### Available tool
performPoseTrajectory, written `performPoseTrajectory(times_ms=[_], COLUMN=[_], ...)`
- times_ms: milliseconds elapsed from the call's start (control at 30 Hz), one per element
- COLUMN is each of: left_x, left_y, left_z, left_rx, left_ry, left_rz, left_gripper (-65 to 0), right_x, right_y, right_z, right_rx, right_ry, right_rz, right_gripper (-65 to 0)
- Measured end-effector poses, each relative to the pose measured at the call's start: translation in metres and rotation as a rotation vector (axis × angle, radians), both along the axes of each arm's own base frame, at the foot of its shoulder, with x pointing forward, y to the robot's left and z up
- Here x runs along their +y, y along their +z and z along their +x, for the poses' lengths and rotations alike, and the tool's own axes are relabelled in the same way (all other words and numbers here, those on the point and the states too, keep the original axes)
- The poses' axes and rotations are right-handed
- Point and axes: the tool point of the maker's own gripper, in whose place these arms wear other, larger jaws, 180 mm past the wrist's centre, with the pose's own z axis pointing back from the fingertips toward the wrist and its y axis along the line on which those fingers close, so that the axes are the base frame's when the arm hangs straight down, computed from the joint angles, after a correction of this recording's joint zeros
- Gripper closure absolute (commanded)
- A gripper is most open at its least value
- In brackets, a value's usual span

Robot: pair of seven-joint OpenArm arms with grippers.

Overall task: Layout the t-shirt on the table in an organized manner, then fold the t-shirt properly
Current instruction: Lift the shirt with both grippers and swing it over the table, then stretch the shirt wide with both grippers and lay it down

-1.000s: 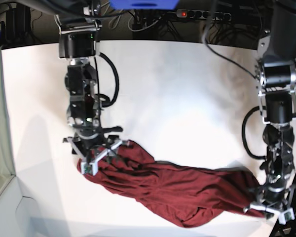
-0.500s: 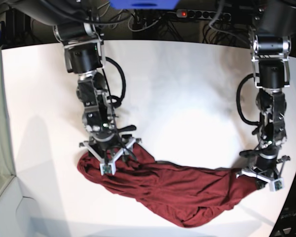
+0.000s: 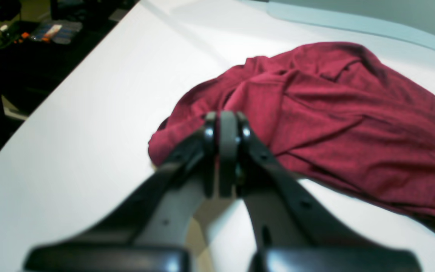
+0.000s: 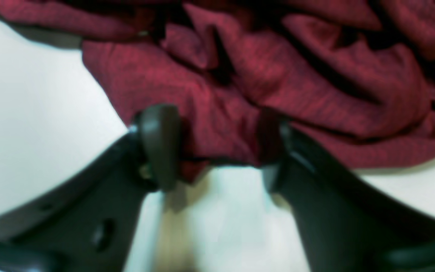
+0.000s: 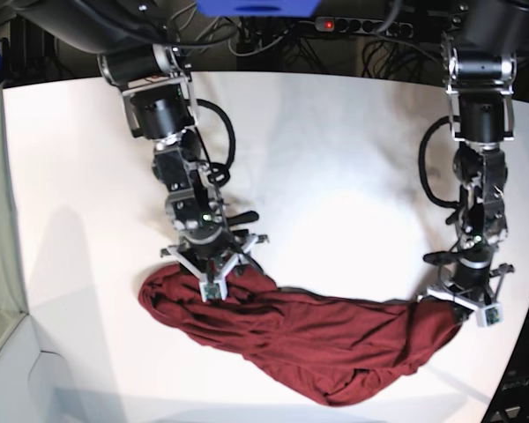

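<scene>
Fingers (image 4: pixel 159 145) of your right gripper (image 4: pixel 217 147) stand parted astride the edge of the t-shirt (image 5: pixel 309 339), perhaps closing, though blur hides any real pinch; your left gripper (image 3: pixel 225 128) is clenched on a thin pinch of the other end. You see the shirt lying bunched in a long rope across the near table (image 5: pixel 335 159). Spreading is not done, and all folding remains.

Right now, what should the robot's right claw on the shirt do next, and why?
Probably close the right gripper the rest of the way. Its jaws straddle the edge of the bunched t-shirt with cloth between them but a gap left, so it can't lift or spread it on the table yet.
</scene>
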Motion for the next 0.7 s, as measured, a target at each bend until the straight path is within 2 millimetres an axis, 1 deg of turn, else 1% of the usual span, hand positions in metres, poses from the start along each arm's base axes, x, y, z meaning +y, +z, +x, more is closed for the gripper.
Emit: performPoseTrajectory(times_ms=[67,133,167,200,233,300,333,400,467,500,533,567,633,700], left_x=[0.001,0.001,0.001,0.001,0.001,0.005,0.011,0.023,0.032,0.031,0.029,0.025,0.025,0.03], left_y=[0.001,0.001,0.001,0.001,0.001,0.001,0.004,0.007,0.01,0.013,0.015,0.023,0.042,0.058], left_z=[0.0,0.0,0.0,0.0,0.0,-0.001,-0.002,-0.004,-0.006,-0.005,-0.005,-0.004,-0.004,-0.011], left_rx=[-0.001,0.0,0.0,-0.001,0.0,-0.004,-0.016,-0.023,-0.033,-0.039,-0.039,-0.059,-0.114,-0.159], left_ry=[0.001,0.001,0.001,0.001,0.001,0.013,0.032,0.064,0.089,0.087,0.081,0.067,0.065,0.077], left_rz=[0.001,0.002,0.002,0.003,0.002,-0.01,-0.02,-0.028,-0.027,-0.027,-0.031,-0.027,-0.024,-0.017], left_gripper=[-0.1,-0.1,-0.1,-0.1,-0.1,-0.1,-0.1,-0.1,-0.1,-0.1,-0.1,-0.1,-0.1,-0.1], right_x=[0.0,0.0,0.0,0.0,-0.001,-0.008,-0.014,-0.024,-0.032,-0.036,-0.035,-0.038,-0.041,-0.053], right_y=[-0.002,-0.004,-0.005,-0.009,-0.009,-0.007,-0.007,0.001,0.007,0.013,0.025,0.038,0.072,0.103], right_z=[0.0,0.0,-0.001,-0.006,-0.01,-0.021,-0.031,-0.052,-0.077,-0.09,-0.094,-0.101,-0.102,-0.105], right_rx=[0.006,0.006,0.007,0.014,0.011,0.004,0.016,0.012,0.038,0.04,0.012,-0.006,-0.09,-0.172], right_ry=[0.0,0.001,0.001,0.0,-0.003,-0.013,-0.019,-0.03,-0.05,-0.053,-0.043,-0.049,-0.058,-0.067], right_rz=[-0.001,-0.002,-0.001,0.001,0.003,0.001,-0.001,-0.011,-0.015,-0.017,-0.004,-0.008,0.0,-0.004], right_gripper=[-11.3,0.0,0.0,0.0,0.0,0.0,0.0,0.0,0.0,0.0,0.0,0.0,0.0,0.0])
